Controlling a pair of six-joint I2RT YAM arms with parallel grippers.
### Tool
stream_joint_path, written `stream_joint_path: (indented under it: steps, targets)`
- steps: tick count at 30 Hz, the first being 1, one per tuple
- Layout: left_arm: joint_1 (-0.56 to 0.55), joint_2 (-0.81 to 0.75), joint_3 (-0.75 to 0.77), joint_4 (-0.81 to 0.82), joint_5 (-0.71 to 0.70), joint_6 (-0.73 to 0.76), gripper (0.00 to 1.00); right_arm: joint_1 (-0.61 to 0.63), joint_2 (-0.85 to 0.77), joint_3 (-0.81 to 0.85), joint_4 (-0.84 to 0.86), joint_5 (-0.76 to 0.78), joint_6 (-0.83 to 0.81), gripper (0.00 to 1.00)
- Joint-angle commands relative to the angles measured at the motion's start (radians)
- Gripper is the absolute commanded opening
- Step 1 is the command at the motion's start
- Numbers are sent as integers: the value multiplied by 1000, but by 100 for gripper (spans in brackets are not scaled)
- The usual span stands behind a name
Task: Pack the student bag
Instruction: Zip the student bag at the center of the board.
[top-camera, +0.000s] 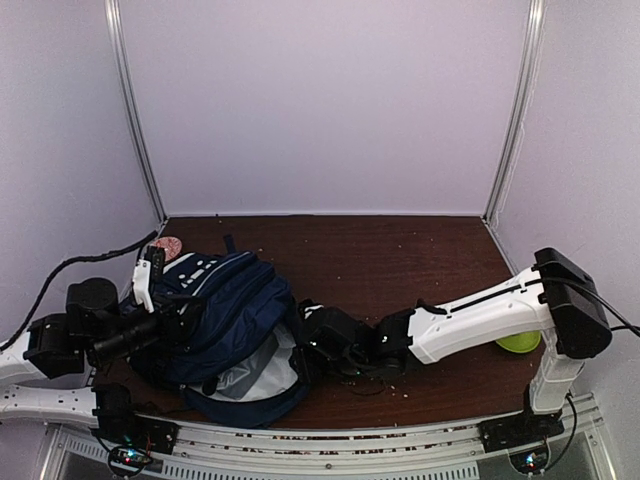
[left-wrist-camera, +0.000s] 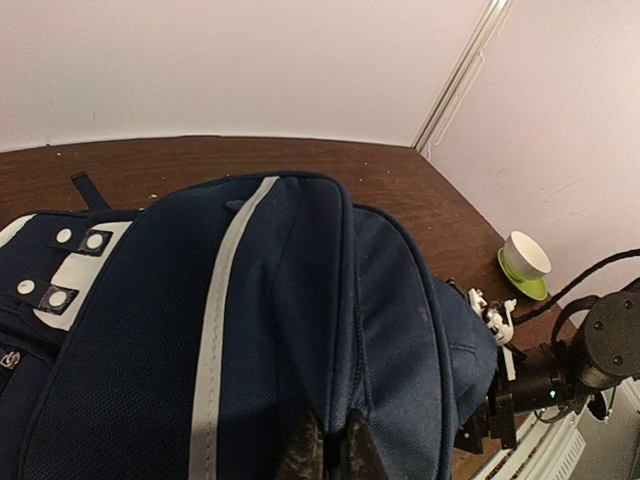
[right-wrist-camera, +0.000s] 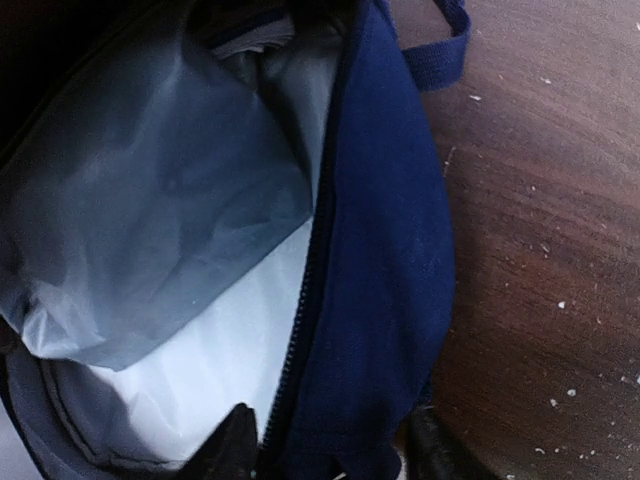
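Your left tool (left-wrist-camera: 327, 455) was pressed nearly together, pinching a fold of navy fabric on the student bag (top-camera: 235, 320), which lay toward 8 o'clock on the tabletop (top-camera: 420, 260) with its mouth gaping toward 5 o'clock and pale grey lining (right-wrist-camera: 170, 200) showing. Your right tool (right-wrist-camera: 332, 445) sat at the bag's 3 o'clock edge with one finger inside the zipper rim and one outside; it was not clamped on that rim but merely straddling it.
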Motion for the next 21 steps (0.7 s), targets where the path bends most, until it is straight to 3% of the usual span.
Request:
stream_joint_path:
  steps: [1,6,7,13,17,18,21]
  targets:
    - [-7,6,15,258,20,4,0,-36,7,30,-75,19,19,38]
    - [-7,84,27,332,27,41,0,-97,-68,-55,-76,79,26,3]
    - [-7,111,34,356,35,52,0,-116,-89,-75,-79,94,26,0]
    - [2,376,154,488,101,124,0,-281,-223,-196,-91,141,-14,0]
    - [55,591,239,605,217,126,0,-392,-267,-228,-100,158,-68,0]
    - [96,734,325,670,305,125,0,-452,-276,-236,-92,163,-81,0]
    - [131,899,464,690,414,123,0,-505,-283,-263,-61,174,-64,0]
